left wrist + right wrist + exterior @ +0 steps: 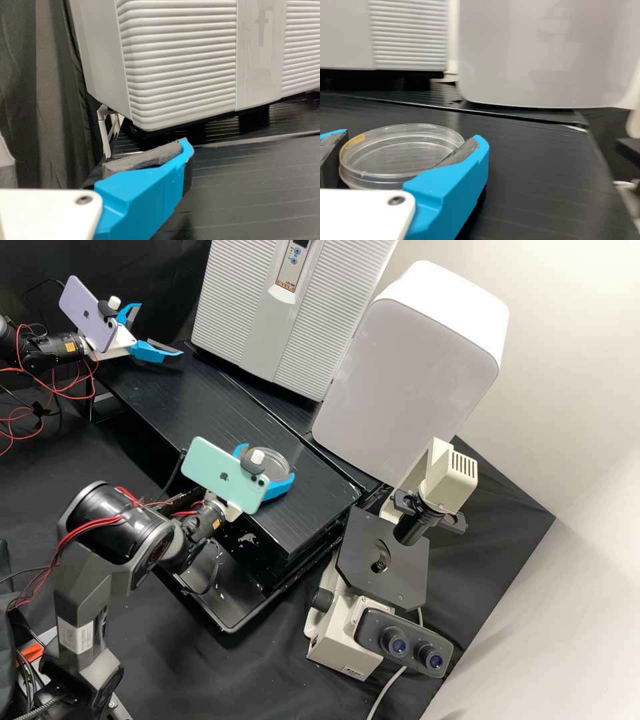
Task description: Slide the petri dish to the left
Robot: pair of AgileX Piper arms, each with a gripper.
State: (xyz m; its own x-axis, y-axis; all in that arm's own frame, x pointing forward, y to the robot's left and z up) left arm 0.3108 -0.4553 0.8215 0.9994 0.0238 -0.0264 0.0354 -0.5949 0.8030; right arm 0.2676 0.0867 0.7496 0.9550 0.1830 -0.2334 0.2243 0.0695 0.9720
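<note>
A clear round petri dish point(273, 461) point(400, 150) lies flat on the black ribbed platform point(200, 407), near its right front end. My right gripper point(267, 471) point(402, 162), on the arm with the green phone, is shut on the dish, one blue finger against each side. The right finger's grey pad point(455, 154) touches the rim. My left gripper point(143, 335), on the arm with the purple phone, is at the platform's far left end, open and holding nothing. One of its blue fingers point(145, 192) hovers low over the platform beside the ribbed white unit.
A ribbed white appliance point(287, 300) point(200, 60) and a smooth white box point(413, 360) point(545, 50) stand behind the platform. A microscope point(393, 567) stands to the right on the black cloth. Bare platform stretches left of the dish towards the left gripper.
</note>
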